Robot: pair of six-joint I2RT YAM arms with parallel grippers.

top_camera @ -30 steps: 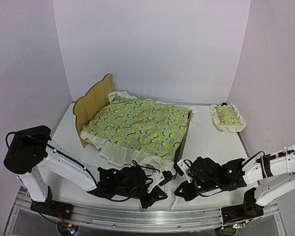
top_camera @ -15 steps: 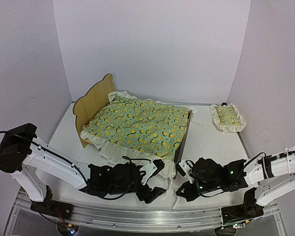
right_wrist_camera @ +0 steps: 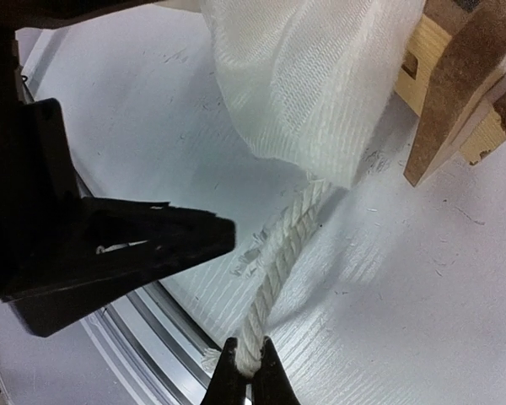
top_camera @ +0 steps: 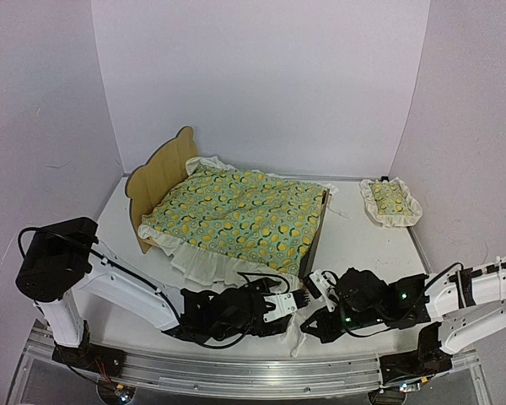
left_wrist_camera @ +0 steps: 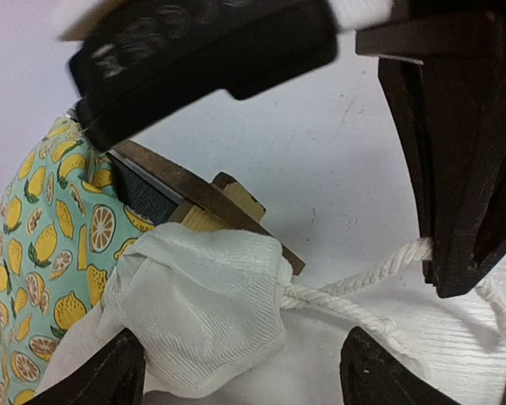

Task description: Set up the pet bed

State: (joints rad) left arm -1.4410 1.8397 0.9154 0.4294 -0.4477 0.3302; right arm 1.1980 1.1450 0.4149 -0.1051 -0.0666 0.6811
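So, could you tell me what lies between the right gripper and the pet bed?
In the right wrist view, a white twisted cord runs from the right gripper, shut on it, up to the white ruffle beside the pet bed's wooden corner.

Blanket [top_camera: 236, 215] is laid on the pet bed [top_camera: 162, 173]. Pillow [top_camera: 389, 201] is set well right of it — left gripper [left_wrist_camera: 244, 367], right gripper [right_wrist_camera: 251, 371] and cord [right_wrist_camera: 278, 253] are found just before its foot corner.

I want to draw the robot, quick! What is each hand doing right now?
Left hand: open, holding nothing.
Right hand: closed on the rope.
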